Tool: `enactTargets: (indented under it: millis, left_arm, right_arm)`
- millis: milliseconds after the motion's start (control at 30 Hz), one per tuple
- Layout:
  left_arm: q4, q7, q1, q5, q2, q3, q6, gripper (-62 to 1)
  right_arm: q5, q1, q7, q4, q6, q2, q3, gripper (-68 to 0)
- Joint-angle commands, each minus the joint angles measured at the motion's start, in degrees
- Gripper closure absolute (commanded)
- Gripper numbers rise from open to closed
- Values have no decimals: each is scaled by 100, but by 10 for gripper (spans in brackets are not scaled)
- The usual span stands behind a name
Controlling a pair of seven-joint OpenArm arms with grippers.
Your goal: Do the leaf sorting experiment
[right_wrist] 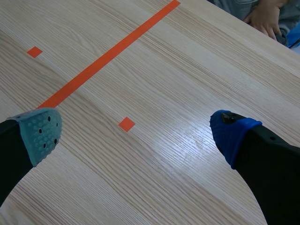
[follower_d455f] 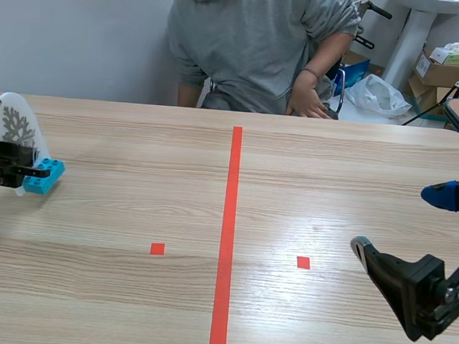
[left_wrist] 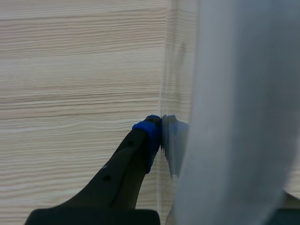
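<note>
From the scene view, my left pincer (follower_d455f: 4, 167) sits at the far left edge of the worktop (follower_d455f: 136, 174). It is closed on the leaf card (follower_d455f: 18, 124), a translucent white plate printed with a grey branching leaf. The card stands upright in a blue brick base (follower_d455f: 48, 175), and I cannot tell whether that base touches the wood. My right pincer (follower_d455f: 400, 221) hangs low over the right half, spread wide and holding nothing. I judge the sorting is at its start, with one card in hand and not yet placed. The next move calls for carrying it upright to whichever side of the orange tape line (follower_d455f: 227, 242) it belongs on, then setting the base flat before letting go. Across the worktop a person in a grey sweatshirt (follower_d455f: 253, 41) leans in, one hand (follower_d455f: 308, 99) at the far edge. Behind are a white pedestal basin (follower_d455f: 413, 35), cardboard boxes (follower_d455f: 446, 68) and a plastic bag (follower_d455f: 378, 94). In the left wrist view, one blue pad (left_wrist: 151, 133) presses against the card's sheet, which hides my other finger. In the right wrist view, both pads stand well apart above pale wood grain, with a small orange square (right_wrist: 126, 123) between them.
</note>
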Motion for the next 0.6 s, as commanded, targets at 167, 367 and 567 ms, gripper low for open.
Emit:
enactTargets:
  millis: [167,367,567]
  left_arm:
    - [-59,-70,-186,39,-4,-153,337,-42]
    - [-103,-26,-186,369,31,-151,708,-42]
    - [-118,-15,-153,518,162,-151,863,-42]
  right_arm:
    - [66,66,87,24,-20,-4,52,-679]
    - [66,66,87,24,-20,-4,52,-679]
    - [66,66,87,24,-20,-4,52,-679]
